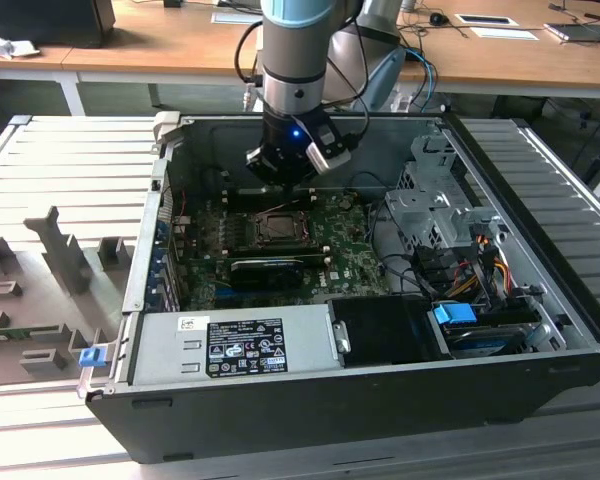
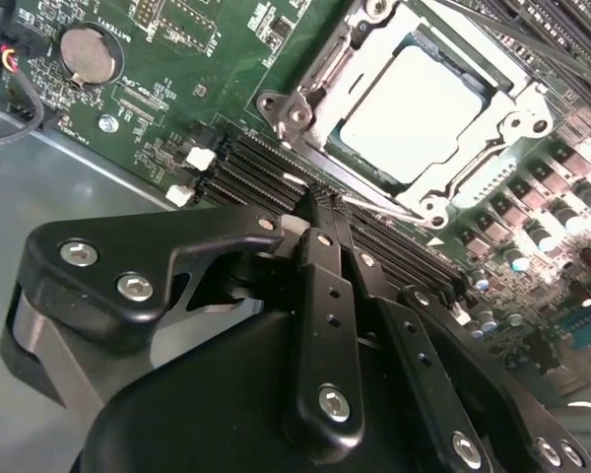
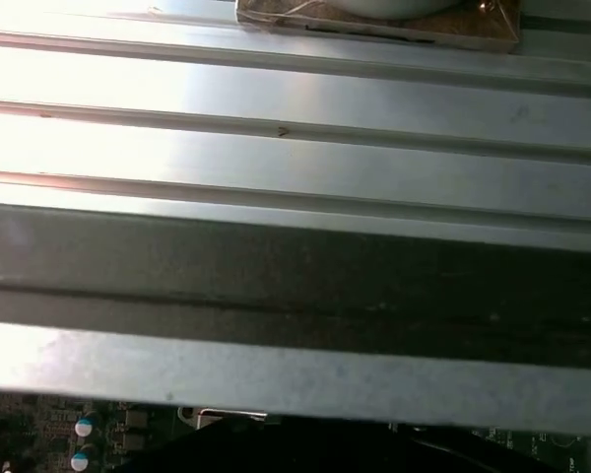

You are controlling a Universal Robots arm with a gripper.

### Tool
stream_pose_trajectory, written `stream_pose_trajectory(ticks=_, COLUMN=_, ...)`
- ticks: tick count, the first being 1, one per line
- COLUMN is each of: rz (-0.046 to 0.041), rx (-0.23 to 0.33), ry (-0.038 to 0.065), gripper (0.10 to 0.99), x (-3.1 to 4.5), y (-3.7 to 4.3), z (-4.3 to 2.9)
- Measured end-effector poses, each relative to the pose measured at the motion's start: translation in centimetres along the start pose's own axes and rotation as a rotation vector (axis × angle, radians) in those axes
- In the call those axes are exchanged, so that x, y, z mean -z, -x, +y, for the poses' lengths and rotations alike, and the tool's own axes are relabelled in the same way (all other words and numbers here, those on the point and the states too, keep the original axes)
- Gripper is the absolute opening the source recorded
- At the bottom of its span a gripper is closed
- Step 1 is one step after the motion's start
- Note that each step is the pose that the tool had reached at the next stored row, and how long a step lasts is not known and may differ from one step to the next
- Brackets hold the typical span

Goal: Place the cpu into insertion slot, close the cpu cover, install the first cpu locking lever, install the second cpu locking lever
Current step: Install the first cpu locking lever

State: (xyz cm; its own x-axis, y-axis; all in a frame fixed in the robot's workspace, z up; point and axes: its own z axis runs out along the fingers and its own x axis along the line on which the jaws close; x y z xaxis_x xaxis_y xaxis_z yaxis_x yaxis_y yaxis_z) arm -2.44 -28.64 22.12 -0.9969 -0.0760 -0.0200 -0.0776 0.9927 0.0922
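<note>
Green board ahead of my gripper (image 2: 320,197), whose fingers are pinching narrow, empty; cpu (image 2: 414,113) is sitting under the closed cpu cover (image 2: 310,84), levers seemingly pending

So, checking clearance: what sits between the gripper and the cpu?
In the second wrist view, black memory slots and the cpu cover edge lie between the gripper and the cpu.
</note>
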Motion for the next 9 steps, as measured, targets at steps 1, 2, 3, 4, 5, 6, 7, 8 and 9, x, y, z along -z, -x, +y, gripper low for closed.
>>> stream_pose_trajectory(ticks=1, rz=0.0000, rx=0.000, ry=0.000, gripper=0.106, x=-0.07, y=0.10, z=-0.02)
stream_pose_trajectory(ticks=2, rz=0.0000, rx=0.000, ry=0.000, gripper=0.106, x=-0.16, y=0.24, z=-0.03)
stream_pose_trajectory(ticks=3, rz=0.0000, rx=0.000, ry=0.000, gripper=0.106, x=-0.26, y=0.33, z=-0.05)
stream_pose_trajectory(ticks=4, rz=-0.0001, rx=0.000, ry=0.000, gripper=0.106, x=-0.34, y=0.35, z=-0.06)
stream_pose_trajectory(ticks=5, rz=0.0000, rx=0.000, ry=0.000, gripper=0.106, x=-0.43, y=0.34, z=-0.07)
stream_pose_trajectory(ticks=6, rz=0.0000, rx=0.000, ry=0.000, gripper=0.106, x=-0.61, y=0.34, z=-0.09)
stream_pose_trajectory(ticks=7, rz=0.0001, rx=0.000, ry=0.000, gripper=0.106, x=-0.84, y=0.35, z=-0.11)
stream_pose_trajectory(ticks=8, rz=0.0000, rx=0.000, ry=0.000, gripper=0.106, x=-1.03, y=0.36, z=-0.13)
stream_pose_trajectory(ticks=9, rz=0.0001, rx=0.000, ry=0.000, gripper=0.106, x=-1.22, y=0.38, z=-0.15)
